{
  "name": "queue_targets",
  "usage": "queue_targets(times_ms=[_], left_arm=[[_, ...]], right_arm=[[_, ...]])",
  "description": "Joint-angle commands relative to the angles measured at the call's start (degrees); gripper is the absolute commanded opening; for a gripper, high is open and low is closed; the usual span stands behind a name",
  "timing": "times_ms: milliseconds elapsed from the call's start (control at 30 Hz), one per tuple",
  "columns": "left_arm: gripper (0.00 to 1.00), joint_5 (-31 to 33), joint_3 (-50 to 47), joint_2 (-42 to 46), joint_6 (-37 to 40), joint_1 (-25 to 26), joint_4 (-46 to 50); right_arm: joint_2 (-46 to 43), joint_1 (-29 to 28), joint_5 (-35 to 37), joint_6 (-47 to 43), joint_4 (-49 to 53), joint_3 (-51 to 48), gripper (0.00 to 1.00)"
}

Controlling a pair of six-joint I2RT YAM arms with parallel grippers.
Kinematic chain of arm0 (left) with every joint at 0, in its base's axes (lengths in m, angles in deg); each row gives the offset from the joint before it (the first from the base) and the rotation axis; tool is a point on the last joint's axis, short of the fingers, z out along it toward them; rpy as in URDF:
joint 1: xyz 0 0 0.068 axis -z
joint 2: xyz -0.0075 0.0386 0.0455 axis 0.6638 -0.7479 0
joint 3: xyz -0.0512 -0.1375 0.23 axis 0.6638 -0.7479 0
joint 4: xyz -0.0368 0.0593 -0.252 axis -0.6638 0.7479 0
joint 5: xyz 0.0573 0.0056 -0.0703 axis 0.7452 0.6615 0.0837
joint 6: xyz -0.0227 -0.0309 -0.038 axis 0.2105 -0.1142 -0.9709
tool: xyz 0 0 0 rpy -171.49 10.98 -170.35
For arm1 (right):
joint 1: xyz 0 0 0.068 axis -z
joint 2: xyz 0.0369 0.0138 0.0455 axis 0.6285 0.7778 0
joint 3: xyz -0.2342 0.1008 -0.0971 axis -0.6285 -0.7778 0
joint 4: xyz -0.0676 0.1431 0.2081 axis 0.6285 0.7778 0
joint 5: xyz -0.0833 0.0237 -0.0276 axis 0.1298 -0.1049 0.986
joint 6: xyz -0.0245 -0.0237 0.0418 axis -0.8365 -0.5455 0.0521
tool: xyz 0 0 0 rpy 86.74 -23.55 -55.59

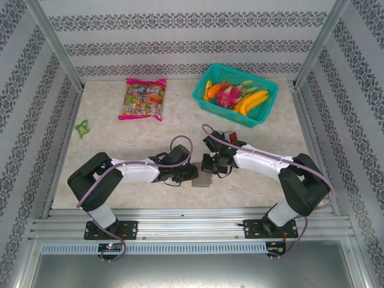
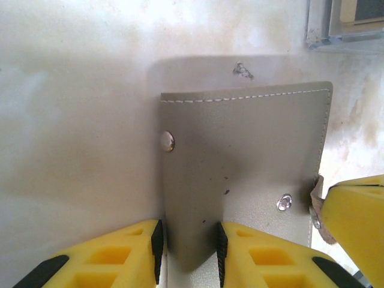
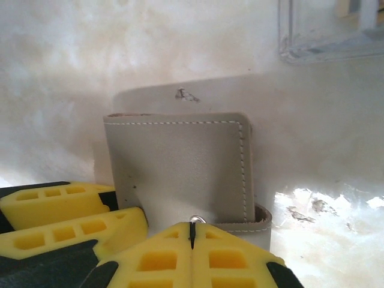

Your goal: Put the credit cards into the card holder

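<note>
The bench [image 1: 270,180] fills the middle of the top view, with walls close on three sides. A green basket of fruit [image 1: 228,111] sits upper right and a candy bag [image 1: 143,99] upper left, both well apart from your work. The lower middle of the bench, where both arms meet, has bare surface all round.

There lies the card holder [image 1: 201,180], a gray stitched wallet, between the two hands. Your left hand [image 2: 189,240] is partly spread and holds the body of the holder [image 2: 240,156] between its yellow fingers. Your right hand [image 3: 192,231] is pressed together at the holder's [image 3: 180,162] right edge by the snap stud, and seems to nip the small strap there. One of its fingers [image 2: 354,210] touches the tan-lined edge in the left wrist view.

The step in hand looks like spreading the holder open. Draw the strap open slowly and evenly, and keep each grip near the edge so the pocket mouth stays free.

A small red-and-dark thing [image 1: 228,137] just beyond the right wrist may be the credit cards, but it is too small to tell. If it is, reach it along the bare strip toward the basket, and mind the purple cable [image 1: 207,129] looped there.
</note>
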Motion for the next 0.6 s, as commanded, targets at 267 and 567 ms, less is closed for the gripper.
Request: queue_targets(times_ms=[267, 567], left_arm=[[0.33, -1.16, 0.21, -1.71, 2.02, 0.57, 0.92], [0.33, -1.69, 0.27, -2.35, 1.78, 0.57, 0.43]], right_arm=[[3.34, -0.03, -0.10, 0.60, 0.38, 1.45, 0.00], [5.43, -1.14, -1.29, 0.96, -1.45, 1.31, 0.00]])
